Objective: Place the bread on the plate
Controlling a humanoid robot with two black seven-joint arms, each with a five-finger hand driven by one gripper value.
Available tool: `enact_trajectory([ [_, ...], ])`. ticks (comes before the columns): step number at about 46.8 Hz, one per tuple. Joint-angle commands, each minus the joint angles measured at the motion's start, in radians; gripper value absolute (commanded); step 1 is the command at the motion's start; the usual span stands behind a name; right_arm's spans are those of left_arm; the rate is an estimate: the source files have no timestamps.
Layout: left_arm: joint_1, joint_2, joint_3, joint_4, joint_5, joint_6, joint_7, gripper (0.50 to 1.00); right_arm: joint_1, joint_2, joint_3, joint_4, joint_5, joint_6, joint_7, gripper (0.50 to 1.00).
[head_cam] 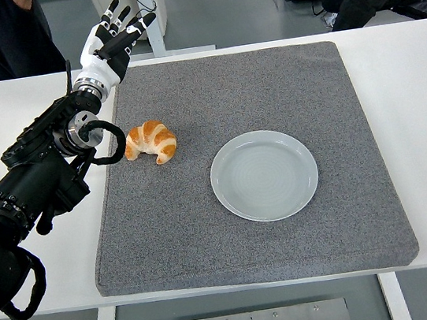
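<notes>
Above the mat's far-left corner, left hand (113, 37) spread, croissant (150, 142) beside plate (264, 175)

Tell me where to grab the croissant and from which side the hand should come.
Grip the croissant across its thick middle, coming down from above. It lies flat on the grey mat, a curved crescent with its tips pointing toward the table's near edge, so the bulging center probably offers the firmest hold. The left hand is open, raised beyond the croissant, and nothing crowds it; the plate sits apart to its right.
</notes>
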Motion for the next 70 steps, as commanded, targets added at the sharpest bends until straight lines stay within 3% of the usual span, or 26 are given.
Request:
enact_trajectory([
  [1, 0.000, 0.000, 0.000, 0.000, 0.001, 0.001, -0.001, 1.000, -0.001, 0.000, 0.000, 0.000, 0.000, 0.000, 0.000, 1.000],
  [44, -0.005, 0.000, 0.011, -0.001, 0.007, -0.002, 0.000, 1.000, 0.000, 0.000, 0.000, 0.000, 0.000, 0.000, 0.000, 1.000],
  [52, -0.007, 0.000, 0.046, -0.063, 0.022, 0.000, 0.003, 1.000, 0.000, 0.000, 0.000, 0.000, 0.000, 0.000, 0.000, 1.000],
  [62, -0.019, 0.144, 0.213, -0.262, 0.076, 0.011, 0.003, 1.000, 0.000, 0.000, 0.000, 0.000, 0.001, 0.000, 0.000, 1.000],
  [70, -0.080, 0.222, 0.339, -0.334, 0.247, 0.067, 0.003, 1.000, 0.000, 0.000, 0.000, 0.000, 0.001, 0.000, 0.000, 1.000],
])
